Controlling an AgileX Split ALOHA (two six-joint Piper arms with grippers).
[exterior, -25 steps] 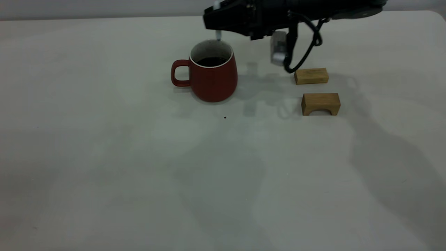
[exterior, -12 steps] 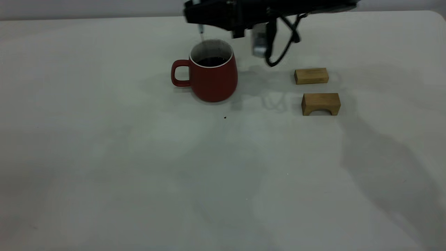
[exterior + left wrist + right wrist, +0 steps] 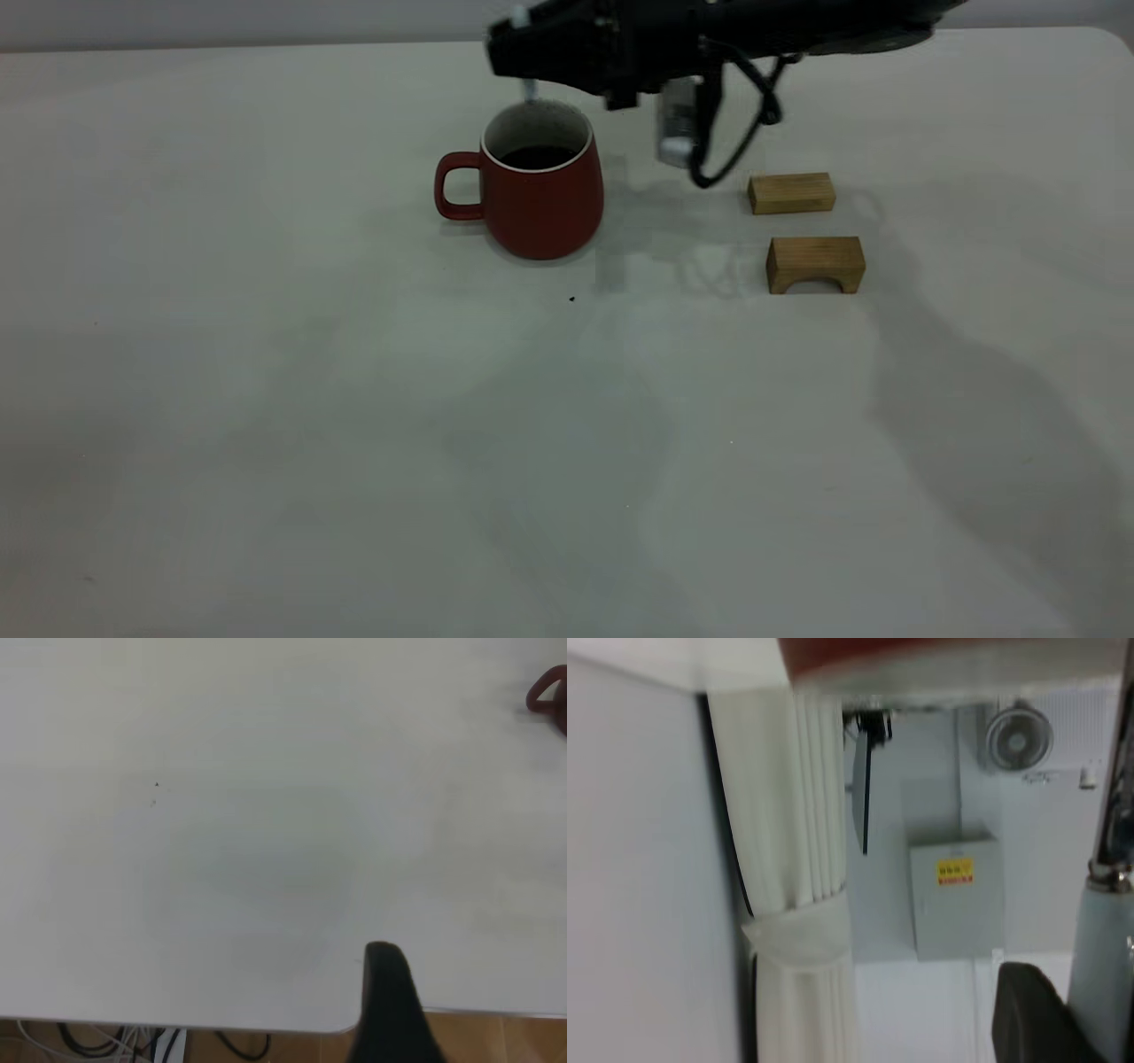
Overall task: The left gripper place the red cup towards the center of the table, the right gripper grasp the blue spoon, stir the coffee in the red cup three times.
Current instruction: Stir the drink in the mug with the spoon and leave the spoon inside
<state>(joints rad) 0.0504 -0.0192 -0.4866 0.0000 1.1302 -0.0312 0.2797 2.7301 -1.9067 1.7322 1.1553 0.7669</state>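
Observation:
The red cup stands upright on the table toward its far middle, handle pointing left, with dark coffee inside. My right gripper hovers just above the cup's far rim, shut on the blue spoon, whose tip reaches down into the cup. In the right wrist view the pale blue spoon handle lies beside a dark finger, with the red cup blurred at the edge. Of my left gripper only one dark finger shows, at the table's near edge; the cup is far from it.
Two tan wooden blocks lie right of the cup: a flat one and an arched one. A tiny dark speck sits in front of the cup. The right arm's cable loop hangs between the cup and the blocks.
The right gripper swung left with the spoon, then came back a little to the right, staying above the cup's far rim. The cup and the blocks have not moved.

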